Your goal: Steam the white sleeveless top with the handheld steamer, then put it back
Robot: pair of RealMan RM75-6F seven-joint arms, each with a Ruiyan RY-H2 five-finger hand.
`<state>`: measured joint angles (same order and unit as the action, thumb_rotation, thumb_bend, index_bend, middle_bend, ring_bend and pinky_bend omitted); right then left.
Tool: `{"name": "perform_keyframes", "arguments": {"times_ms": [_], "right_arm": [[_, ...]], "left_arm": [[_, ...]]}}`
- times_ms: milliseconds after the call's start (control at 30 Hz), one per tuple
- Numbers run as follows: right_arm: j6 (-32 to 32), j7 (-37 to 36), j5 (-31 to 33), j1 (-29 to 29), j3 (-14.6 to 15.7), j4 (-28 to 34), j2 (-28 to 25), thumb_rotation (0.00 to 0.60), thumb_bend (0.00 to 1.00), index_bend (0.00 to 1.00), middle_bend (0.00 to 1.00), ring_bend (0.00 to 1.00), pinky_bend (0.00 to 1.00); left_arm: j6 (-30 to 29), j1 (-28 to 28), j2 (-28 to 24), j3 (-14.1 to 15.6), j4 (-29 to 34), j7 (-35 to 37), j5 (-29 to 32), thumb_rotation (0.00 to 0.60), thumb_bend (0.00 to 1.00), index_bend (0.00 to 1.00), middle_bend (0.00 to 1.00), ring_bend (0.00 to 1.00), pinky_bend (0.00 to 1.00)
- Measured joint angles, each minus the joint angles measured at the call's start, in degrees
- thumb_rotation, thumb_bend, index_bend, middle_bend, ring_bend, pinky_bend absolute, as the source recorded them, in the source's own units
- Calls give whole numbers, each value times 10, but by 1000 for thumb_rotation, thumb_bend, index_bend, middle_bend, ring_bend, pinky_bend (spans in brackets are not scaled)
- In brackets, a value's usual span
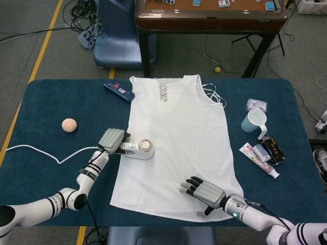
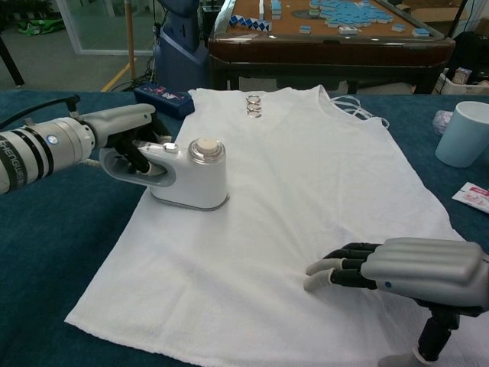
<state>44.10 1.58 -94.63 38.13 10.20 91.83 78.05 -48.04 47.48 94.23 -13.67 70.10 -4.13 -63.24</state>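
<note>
The white sleeveless top [image 1: 176, 138] [image 2: 306, 191] lies flat on the blue table, neck toward the far edge. A white handheld steamer [image 1: 139, 149] [image 2: 191, 176] stands on the top's left edge. My left hand [image 1: 112, 140] [image 2: 122, 134] grips the steamer's handle from the left. My right hand [image 1: 204, 191] [image 2: 397, 267] rests palm down on the lower right part of the top, its fingers nearly straight, holding nothing.
The steamer's white cord [image 1: 46, 151] trails left across the table. A peach ball [image 1: 69, 124], a dark blue box [image 1: 119, 91], a pale blue mug [image 1: 254, 122] and small packets [image 1: 265, 152] lie around the top. A wooden table [image 1: 209, 15] stands beyond.
</note>
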Motion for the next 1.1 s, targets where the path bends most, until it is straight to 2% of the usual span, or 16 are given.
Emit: {"name": "perform_keyframes", "arguments": {"times_ms": [267,433,767,1100], "right_arm": [[3,0,1,0,0,0,0,505,270,0,65,0,0],[5,-1,4,0,1,0,-1,506,270,0,65,0,0],[6,4,6,-1,3,2,-2,506,270,0,64,0,0],[7,6,10,-3,3,2,-3,506,270,0,65,0,0]], "left_arm": [[-21,-5,-14,3,87,8,-28,600,248,945,897,741,789],[-22,3,10,9,96,-5,-35,600,248,944,896,739,789],[-17,30,74,8,47,-45,-24,600,248,943,896,736,789],[-9,43,97,-8,-14,-46,-7,600,248,943,896,736,789]]}}
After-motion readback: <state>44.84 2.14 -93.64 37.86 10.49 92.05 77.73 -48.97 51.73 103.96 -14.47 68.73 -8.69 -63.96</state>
